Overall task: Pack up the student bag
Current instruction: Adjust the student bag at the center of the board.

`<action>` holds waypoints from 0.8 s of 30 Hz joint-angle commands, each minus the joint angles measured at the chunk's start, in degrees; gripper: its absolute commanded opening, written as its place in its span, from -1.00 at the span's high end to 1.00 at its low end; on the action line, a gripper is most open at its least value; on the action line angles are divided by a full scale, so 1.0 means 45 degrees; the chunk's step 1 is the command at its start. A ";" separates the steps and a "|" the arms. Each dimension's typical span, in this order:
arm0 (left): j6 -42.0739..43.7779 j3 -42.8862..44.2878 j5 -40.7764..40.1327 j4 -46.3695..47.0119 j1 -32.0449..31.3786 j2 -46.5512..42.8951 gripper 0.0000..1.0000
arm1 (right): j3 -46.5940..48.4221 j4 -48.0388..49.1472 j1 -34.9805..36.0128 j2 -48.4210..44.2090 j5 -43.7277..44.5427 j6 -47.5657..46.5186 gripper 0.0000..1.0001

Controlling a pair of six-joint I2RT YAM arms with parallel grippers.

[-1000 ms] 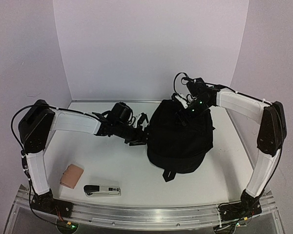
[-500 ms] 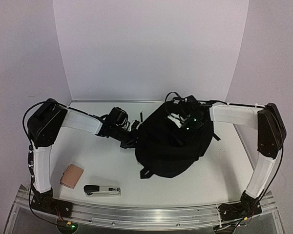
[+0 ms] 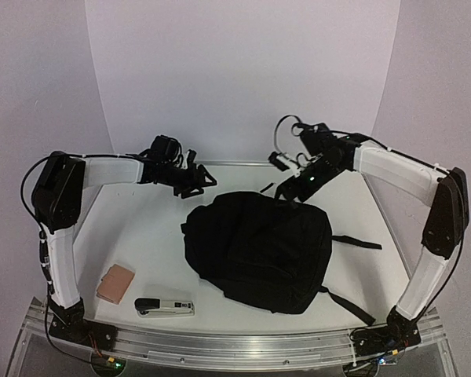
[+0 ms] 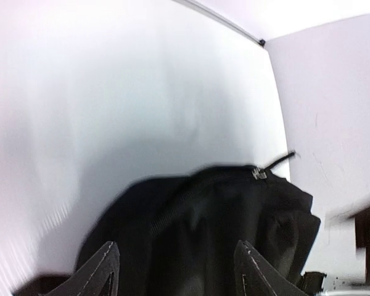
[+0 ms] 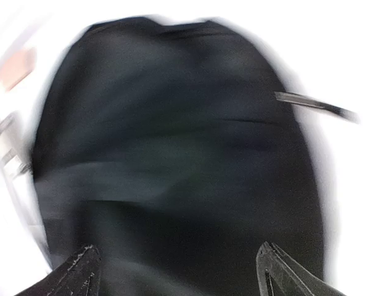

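Left hand (image 3: 198, 179) hangs over the far left part of the white worktop (image 3: 141, 243). In its wrist view its two fingers (image 4: 105, 274) stand apart with nothing between them, and from above it is clear of the bag. The right hand (image 3: 286, 188) hangs at the far right, just over the far edge of the bag. Its fingers (image 5: 86, 274) are also wide apart and hold nothing, though this wrist view is much blurred. The student bag (image 3: 259, 251) is the biggest thing. It lies flat in the middle of the worktop, a little to the right, black and soft. Two shoulder straps come out on its right side: one (image 3: 359, 243) lies straight toward the right edge, the other (image 3: 350, 305) runs toward the near right corner. In the left wrist view a zip line crosses the bag, and a small metal pull (image 4: 257, 173) sits at its upper edge. At the front left, well apart from the bag, a stapler (image 3: 165, 306) in black and silver lies along the near edge. Close beside it, to the left, is a small peach-coloured flat case (image 3: 115, 283); whether the two touch I cannot tell.
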 commanded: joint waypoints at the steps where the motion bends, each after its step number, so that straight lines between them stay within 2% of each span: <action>1: 0.0374 -0.1780 -0.1014 -0.0414 -0.1167 -0.1956 -0.37 | 0.0042 -0.0706 -0.1530 -0.0312 0.0653 -0.0166 -0.74; 8: -0.0855 -0.4651 -0.2830 -0.0792 -0.2910 -0.3550 -0.41 | -0.0158 -0.0748 -0.1630 0.0732 -0.0921 -0.0006 -0.72; 13: -0.1373 -0.5502 -0.2975 -0.0251 -0.3114 -0.3417 -0.32 | -0.0909 -0.0853 -0.1618 0.1321 -0.1890 -0.0012 -0.54; 16: -0.1039 -0.4570 -0.2814 -0.0017 -0.3086 -0.2200 -0.11 | -0.1476 -0.0848 -0.1630 0.1241 -0.1854 -0.0077 -0.32; 20: -0.0431 -0.1973 -0.2117 0.0054 -0.2765 0.0413 0.32 | -0.2209 -0.0847 -0.1823 0.0826 -0.1474 -0.0293 -0.03; 22: -0.0326 -0.0543 -0.1450 0.0129 -0.2356 0.1428 0.47 | -0.2519 -0.0840 -0.2053 0.0517 -0.1157 -0.0353 0.05; 24: -0.0240 0.0694 -0.1054 0.0058 -0.1899 0.2239 0.53 | -0.2755 -0.0843 -0.2332 0.0184 -0.0920 -0.0363 0.08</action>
